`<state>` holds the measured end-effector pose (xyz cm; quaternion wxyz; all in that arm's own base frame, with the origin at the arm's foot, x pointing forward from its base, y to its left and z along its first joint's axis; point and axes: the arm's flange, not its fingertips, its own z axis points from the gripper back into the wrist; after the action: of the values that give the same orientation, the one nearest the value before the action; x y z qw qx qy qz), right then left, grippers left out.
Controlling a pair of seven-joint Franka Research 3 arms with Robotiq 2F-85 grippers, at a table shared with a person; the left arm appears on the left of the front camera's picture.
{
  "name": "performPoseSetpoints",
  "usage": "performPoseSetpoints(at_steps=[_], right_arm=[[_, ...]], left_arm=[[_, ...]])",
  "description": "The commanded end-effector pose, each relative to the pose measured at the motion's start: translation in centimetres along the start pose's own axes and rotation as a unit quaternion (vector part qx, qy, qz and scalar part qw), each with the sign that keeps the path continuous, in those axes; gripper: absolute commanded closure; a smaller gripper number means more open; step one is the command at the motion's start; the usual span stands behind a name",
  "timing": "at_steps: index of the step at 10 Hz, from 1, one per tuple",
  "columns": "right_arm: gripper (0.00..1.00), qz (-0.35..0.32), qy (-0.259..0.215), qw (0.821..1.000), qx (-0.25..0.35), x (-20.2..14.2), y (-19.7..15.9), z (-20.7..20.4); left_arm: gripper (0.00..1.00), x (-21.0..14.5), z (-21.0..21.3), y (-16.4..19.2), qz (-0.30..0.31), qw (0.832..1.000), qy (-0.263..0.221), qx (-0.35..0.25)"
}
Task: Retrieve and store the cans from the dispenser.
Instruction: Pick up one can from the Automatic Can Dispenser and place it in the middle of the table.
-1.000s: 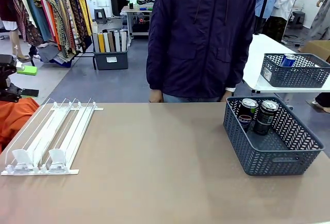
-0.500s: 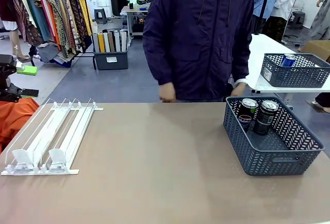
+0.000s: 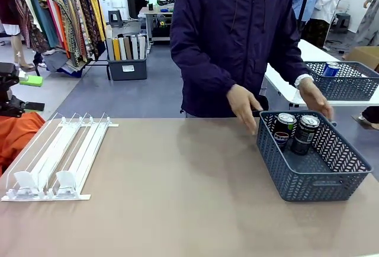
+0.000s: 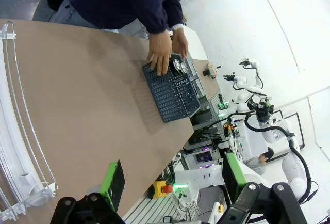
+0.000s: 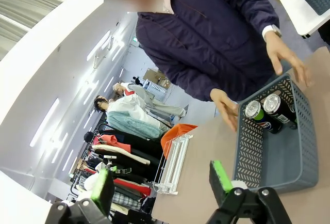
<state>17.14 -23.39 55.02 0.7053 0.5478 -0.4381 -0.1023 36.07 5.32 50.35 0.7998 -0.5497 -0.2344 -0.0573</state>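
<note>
Dispenser (image 3: 56,156) lanes look empty at table's left, two black cans (image 3: 296,131) already stand in the basket (image 3: 323,177) on the right with the person's hands (image 3: 246,106) on its rim, both grippers (image 4: 172,182) (image 5: 162,182) wide open, empty, so storing looks about done.

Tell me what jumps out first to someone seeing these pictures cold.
The person in the dark jacket leans over the table's far edge, both hands reaching to the grey basket at front-view right, where two black cans stand in its far corner. At left, the white dispenser lies with its lanes empty.
</note>
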Motion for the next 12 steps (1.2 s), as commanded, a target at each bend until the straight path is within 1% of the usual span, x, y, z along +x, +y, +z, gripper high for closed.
performPoseSetpoints(at_steps=[1, 12], right_arm=[[0.00, 0.013, -0.006, 1.000, 0.010, 0.25, 0.13, -0.30], [0.00, 0.013, -0.006, 1.000, 0.010, 0.25, 0.13, -0.30]], left_arm=[[0.00, -0.19, 0.38, -0.21, 0.003, 1.000, 0.004, 0.002], [0.00, -0.19, 0.38, -0.21, 0.003, 1.000, 0.004, 0.002]])
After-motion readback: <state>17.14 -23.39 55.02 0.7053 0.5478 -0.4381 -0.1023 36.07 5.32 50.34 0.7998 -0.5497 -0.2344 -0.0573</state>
